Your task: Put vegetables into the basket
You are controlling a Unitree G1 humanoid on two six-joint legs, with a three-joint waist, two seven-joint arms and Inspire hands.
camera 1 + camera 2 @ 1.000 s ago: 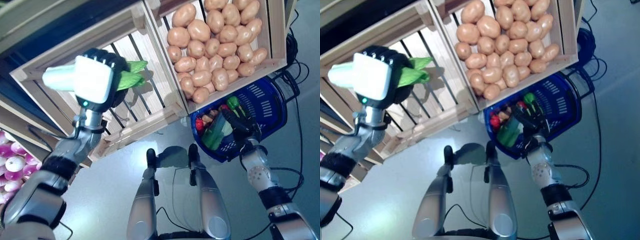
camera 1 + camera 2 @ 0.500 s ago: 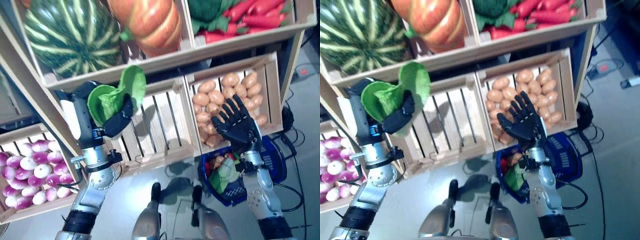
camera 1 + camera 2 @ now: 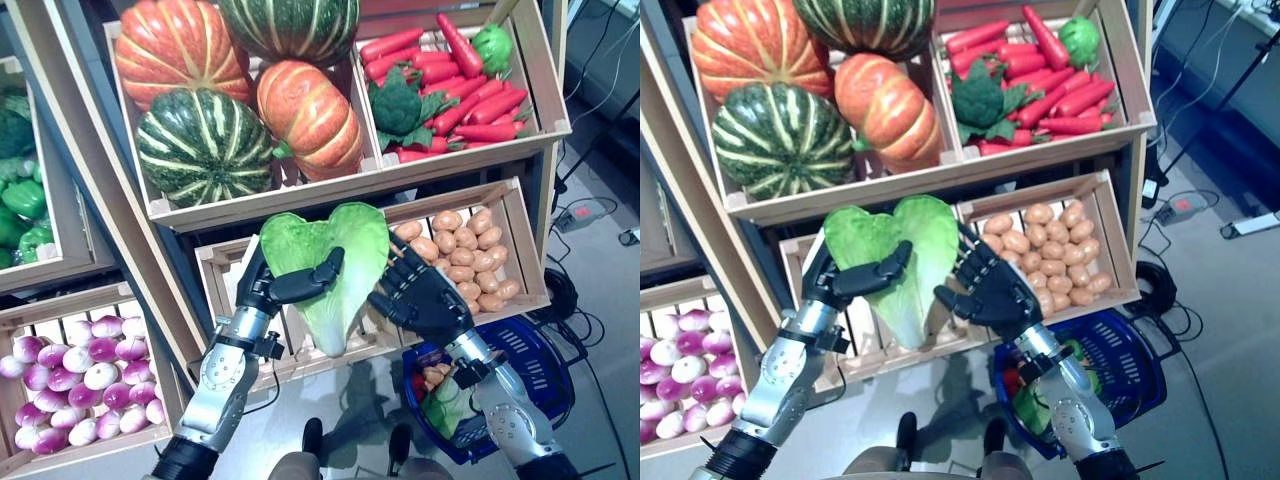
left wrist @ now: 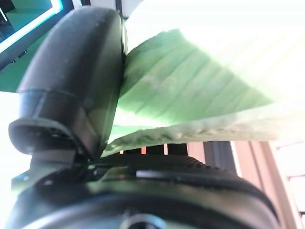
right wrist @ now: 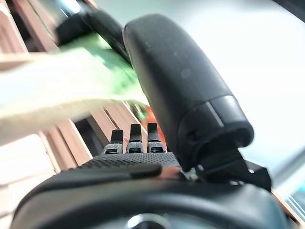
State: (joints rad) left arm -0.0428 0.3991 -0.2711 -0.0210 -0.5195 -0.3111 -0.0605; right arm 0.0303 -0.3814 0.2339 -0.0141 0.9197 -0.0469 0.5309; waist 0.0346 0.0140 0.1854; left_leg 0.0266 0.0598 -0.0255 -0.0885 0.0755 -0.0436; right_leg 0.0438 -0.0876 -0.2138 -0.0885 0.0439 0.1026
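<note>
- Left robot hand (image 3: 268,288): thumb and fingers clamped on the lettuce leaf (image 3: 330,262), held up in front of the slatted crate (image 3: 300,330).
- Right robot hand (image 3: 425,298): fingers spread apart, holding nothing, just beside the leaf on the potato crate (image 3: 520,240) side.
- Blue basket (image 3: 540,370): on the floor below the potato crate, well below the leaf; already holds some vegetables.
- Pumpkins (image 3: 305,120) sit in the shelf crate above the leaf.
</note>
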